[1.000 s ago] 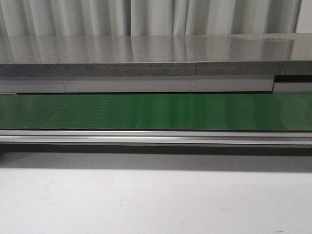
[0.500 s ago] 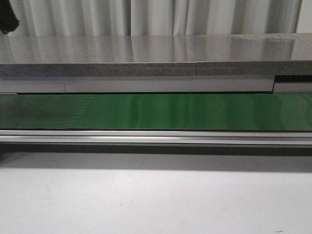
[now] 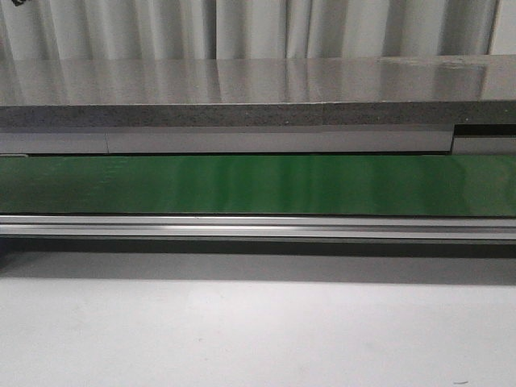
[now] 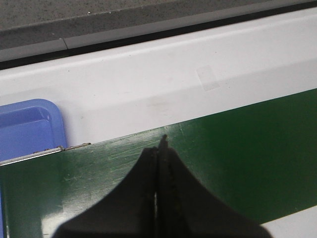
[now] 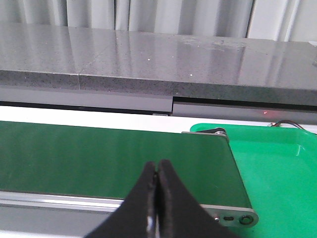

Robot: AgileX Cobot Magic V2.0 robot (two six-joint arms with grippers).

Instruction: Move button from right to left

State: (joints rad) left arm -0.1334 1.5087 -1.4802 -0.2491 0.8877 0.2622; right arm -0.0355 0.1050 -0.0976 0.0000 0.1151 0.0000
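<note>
While no view shows the button, neither on the green belt [image 3: 258,184] nor in either tray, where it lies cannot be told from these pictures. Both hands are clenched on nothing: the left hand [image 4: 158,148] hangs with its fingers pressed together over the left end of the belt, and the right hand [image 5: 157,173] does the same over the belt's right end. Just beyond the left hand, off the belt's end, sits the corner of a blue tray [image 4: 27,129], and what shows of it is bare; off the right end sits a green tray [image 5: 277,163], and the part in view is bare too. In the front view the belt runs full width between a grey stone ledge [image 3: 242,97] on the far side and the white worktop [image 3: 258,330] on the near side, with just the dark tip of an arm in that picture. Little has changed lately: a dark shape that stood at the far left top corner half a second ago has nearly gone, leaving only a speck, and the belt has stayed bare throughout. By my judgement the carry has not begun, and the arms wait for the button to come along on the right.
</note>
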